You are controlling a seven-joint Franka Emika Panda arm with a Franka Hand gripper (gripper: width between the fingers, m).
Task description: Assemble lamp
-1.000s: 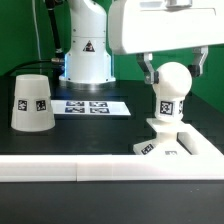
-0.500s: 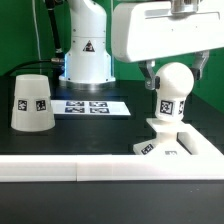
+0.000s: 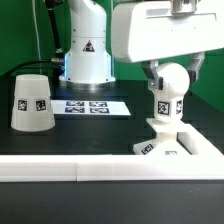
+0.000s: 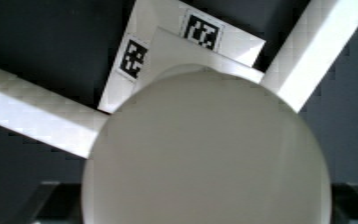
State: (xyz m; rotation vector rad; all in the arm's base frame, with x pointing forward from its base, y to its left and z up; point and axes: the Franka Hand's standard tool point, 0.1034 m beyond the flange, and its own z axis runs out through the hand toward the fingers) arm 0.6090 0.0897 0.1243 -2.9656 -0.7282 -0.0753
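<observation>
The white bulb (image 3: 170,88) stands upright on the stepped base (image 3: 165,142) at the exterior view's right. My gripper (image 3: 172,72) comes down from above, with one finger on each side of the bulb's rounded top, and looks shut on it. In the wrist view the bulb (image 4: 202,150) fills most of the picture between the dark fingers (image 4: 44,203), and the base's marked face (image 4: 165,46) shows beyond it. The cup-like shade (image 3: 31,102) stands mouth down at the exterior view's left, far from the gripper.
The marker board (image 3: 90,105) lies flat on the black table between the shade and the base. The arm's white pedestal (image 3: 86,52) stands behind it. A white ledge (image 3: 70,170) runs across the table.
The gripper has shifted slightly and come lower around the bulb's top, its fingers now closer to it. The bulb's marker has turned a little. The shade has not moved.
</observation>
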